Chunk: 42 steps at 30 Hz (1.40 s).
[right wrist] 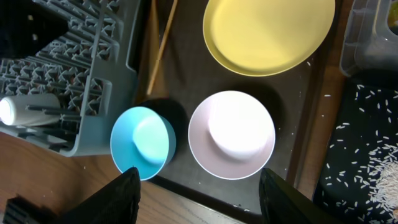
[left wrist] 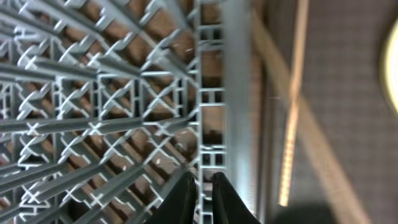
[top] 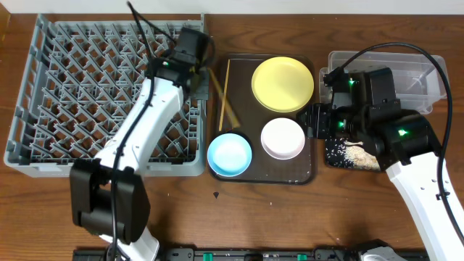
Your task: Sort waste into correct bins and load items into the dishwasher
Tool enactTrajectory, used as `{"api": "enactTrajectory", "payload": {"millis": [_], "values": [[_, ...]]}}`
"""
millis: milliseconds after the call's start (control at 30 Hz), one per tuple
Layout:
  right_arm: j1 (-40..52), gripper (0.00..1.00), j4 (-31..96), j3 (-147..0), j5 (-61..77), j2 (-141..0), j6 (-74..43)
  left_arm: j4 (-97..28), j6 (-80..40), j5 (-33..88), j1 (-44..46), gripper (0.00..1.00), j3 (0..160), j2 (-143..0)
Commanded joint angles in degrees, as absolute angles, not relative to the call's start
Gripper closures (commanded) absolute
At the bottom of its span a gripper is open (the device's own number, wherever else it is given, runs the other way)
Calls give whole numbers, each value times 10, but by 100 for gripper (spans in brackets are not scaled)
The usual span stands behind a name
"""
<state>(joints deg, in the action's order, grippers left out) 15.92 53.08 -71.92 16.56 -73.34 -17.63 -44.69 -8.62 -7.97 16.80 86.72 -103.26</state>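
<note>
overhead, rack (top: 65, 94): no dish shows among the pegs, though the left arm covers part of it.
overhead, left gripper (top: 199, 76): over the rack's right edge; its jaws cannot be read from above.
overhead, brown tray (top: 246, 116): holds the plate (top: 283, 83), blue bowl (top: 230, 154), white bowl (top: 283, 138) and chopsticks (top: 225, 94), none of them loaded.
overhead, black tray (top: 332, 154): rice (top: 357, 152) lies in it, so the crumbs look mostly sorted.
overhead, tub (top: 417, 76): contents unclear; wrapper and paper cannot be made out.
overhead, right gripper (top: 317, 119): at the brown tray's right edge, between the white bowl and the black tray.
left wrist, fingers (left wrist: 186, 199): drawn almost together with nothing between them, at the rack's wall.
right wrist, fingers (right wrist: 127, 193): spread wide and empty, above the two bowls.
right wrist, cup (right wrist: 22, 111): on its side inside the rack, the one item seen loaded.
right wrist, stray grains (right wrist: 326, 96): a few beside the black tray.
progress: roughly the early half; plate, both bowls and chopsticks remain.
</note>
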Motion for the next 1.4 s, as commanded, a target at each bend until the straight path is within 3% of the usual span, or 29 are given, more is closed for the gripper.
{"api": "enactTrajectory", "payload": {"millis": [0,167,200,267,367,500,633,867,1167,1367], "values": [[158,41,532,-724,170,-731,-182,-448,-104,-95,164,88,860,-1062],[158,41,535,-724,170,-731,-182,-447,-108,-32,168,88,861,-1070],[158,41,536,-724,170,-731,-182,-448,-108,8,174,72,865,-1061],[158,41,536,-724,170,-731,-182,-444,-108,29,187,61,866,-1048],[158,40,536,-724,170,-731,-182,-423,-108,41,210,52,866,-1040],[158,40,536,-724,170,-731,-182,-356,-178,39,236,48,866,-1059],[158,40,538,-724,170,-731,-182,-305,-221,39,238,48,866,-1096],[158,40,545,-724,170,-731,-182,-271,-72,36,240,50,866,-1176],[158,39,545,-724,170,-731,-182,-273,-68,-41,240,56,866,-1239],[158,40,544,-724,170,-731,-182,-276,-69,-6,240,66,865,-1265]]}}
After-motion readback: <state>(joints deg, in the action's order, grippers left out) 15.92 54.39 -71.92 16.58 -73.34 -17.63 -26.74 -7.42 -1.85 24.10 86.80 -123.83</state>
